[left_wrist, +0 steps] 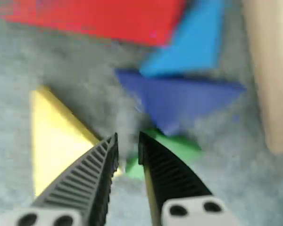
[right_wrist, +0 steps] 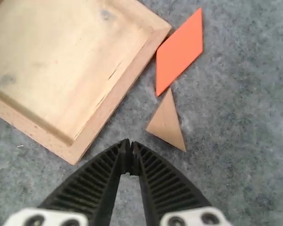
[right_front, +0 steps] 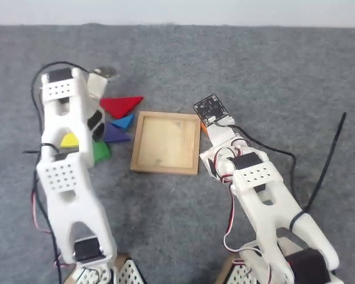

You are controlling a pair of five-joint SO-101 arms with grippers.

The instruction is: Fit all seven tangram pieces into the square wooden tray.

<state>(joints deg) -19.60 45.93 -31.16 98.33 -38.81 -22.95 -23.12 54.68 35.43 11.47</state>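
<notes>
In the high view the square wooden tray (right_front: 165, 143) lay bare between the two arms, with none of the seven pieces in it. The left arm (right_front: 62, 171) hung over a cluster of five pieces beside the tray. The right arm (right_front: 257, 177) stood at the tray's other side.

In the left wrist view the left gripper (left_wrist: 127, 141) was open only a crack and held nothing. The green piece (left_wrist: 174, 146) lay just past its tips, partly behind one finger. The yellow triangle (left_wrist: 56, 141) sat close on the other finger's side. Beyond the green lay the dark blue triangle (left_wrist: 188, 96), then the light blue piece (left_wrist: 193, 47) and the red piece (left_wrist: 94, 16). The tray's wall was off to the side.

In the right wrist view the right gripper (right_wrist: 129, 146) had its tips pressed together on nothing. The tan triangle (right_wrist: 167, 125) lay just ahead of them, its point nearly touching the orange parallelogram (right_wrist: 179, 49). The tray's corner was alongside.

The left pieces were crowded, so so narrow a gap would likely nudge the green piece into the dark blue rather than grip it. The right jaws, if lowered closed, would probably push the flat tan triangle away.
</notes>
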